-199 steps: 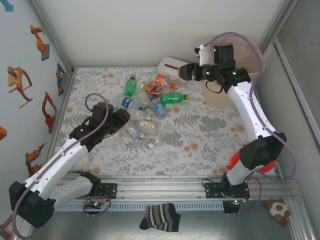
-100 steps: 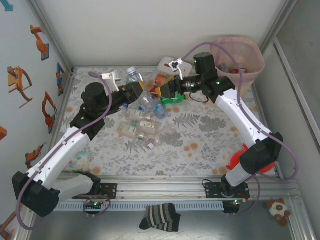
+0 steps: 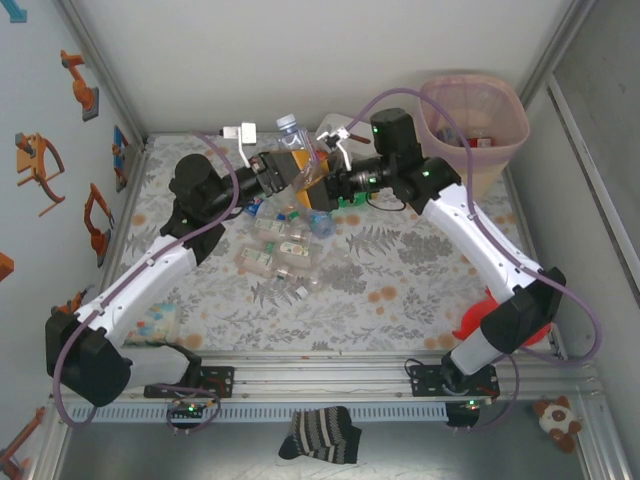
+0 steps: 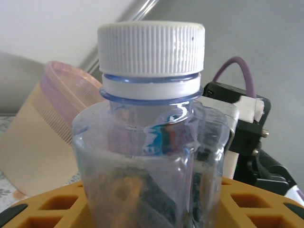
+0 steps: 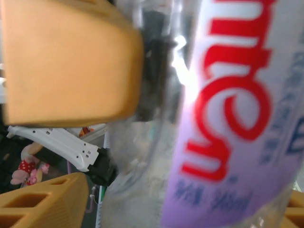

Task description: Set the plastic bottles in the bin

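My left gripper (image 3: 288,166) is raised above the table's back and is shut on a clear plastic bottle (image 3: 289,138) with a white cap. The left wrist view has that bottle (image 4: 152,142) upright between my yellow fingers (image 4: 52,209). My right gripper (image 3: 322,180) faces it from the right. In the right wrist view the bottle's purple label with red letters (image 5: 228,118) sits between the open jaws, with a gap beside the left finger (image 5: 42,199). More plastic bottles (image 3: 285,245) lie heaped on the table. The beige bin (image 3: 475,120) with its pink liner stands at the back right.
A white tissue box (image 3: 332,128) lies behind the two grippers. A green bottle (image 3: 345,202) lies under the right gripper. A red object (image 3: 475,320) sits by the right arm's base. Side walls close in the table left and right.
The left gripper lifted the clear bottle off the heap, up and to the right. The right arm swung left from the bin to meet it.
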You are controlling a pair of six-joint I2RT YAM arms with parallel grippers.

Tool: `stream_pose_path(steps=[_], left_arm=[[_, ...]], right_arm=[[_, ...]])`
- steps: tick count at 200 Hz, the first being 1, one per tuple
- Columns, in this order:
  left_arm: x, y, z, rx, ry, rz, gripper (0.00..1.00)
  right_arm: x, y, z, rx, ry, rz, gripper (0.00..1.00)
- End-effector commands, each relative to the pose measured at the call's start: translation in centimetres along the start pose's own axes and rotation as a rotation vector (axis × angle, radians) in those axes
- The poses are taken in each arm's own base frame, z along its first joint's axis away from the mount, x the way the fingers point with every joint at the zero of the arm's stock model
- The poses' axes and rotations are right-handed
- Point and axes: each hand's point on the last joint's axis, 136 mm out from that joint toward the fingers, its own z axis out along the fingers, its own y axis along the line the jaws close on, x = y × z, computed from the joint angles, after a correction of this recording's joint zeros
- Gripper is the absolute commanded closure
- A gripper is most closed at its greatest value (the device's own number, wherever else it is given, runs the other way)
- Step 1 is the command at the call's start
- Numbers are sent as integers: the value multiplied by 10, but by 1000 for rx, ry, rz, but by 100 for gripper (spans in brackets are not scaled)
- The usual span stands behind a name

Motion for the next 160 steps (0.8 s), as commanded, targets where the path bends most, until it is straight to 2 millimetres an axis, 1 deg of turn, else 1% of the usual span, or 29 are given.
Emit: stream_pose_path(steps=[1, 9, 18, 41, 62, 81, 104, 122, 139, 160], left_arm=[[-14, -25, 0, 75, -26, 38, 46], [-13, -22, -1, 57, -25, 43, 45], [-12, -19, -3, 36, -27, 49, 43], [-11, -13, -8, -14, -37, 59, 32], [-12, -7, -13, -69, -46, 65, 22], [-12, -1, -22, -135, -60, 86, 19], [-11, 15, -37, -262, -81, 103, 18], [-8, 31, -50, -369, -82, 104, 17], [-5, 42, -58, -436, -85, 97, 17], [-2, 44, -60, -447, -76, 89, 17]], right_arm=[[-16, 15, -2, -11, -28, -68, 38], [-16, 13, -3, 9, -28, -68, 42], [-16, 11, -3, 27, -29, -65, 45], [-18, 10, -5, 44, -29, -53, 48], [-21, 5, -9, 72, -34, -46, 49], [-23, -9, -17, 127, -39, -29, 49], [-30, -38, -37, 237, -60, 9, 49], [-34, -71, -61, 354, -77, 58, 49], [-38, -107, -95, 487, -107, 116, 49], [-40, -149, -141, 675, -127, 169, 48]])
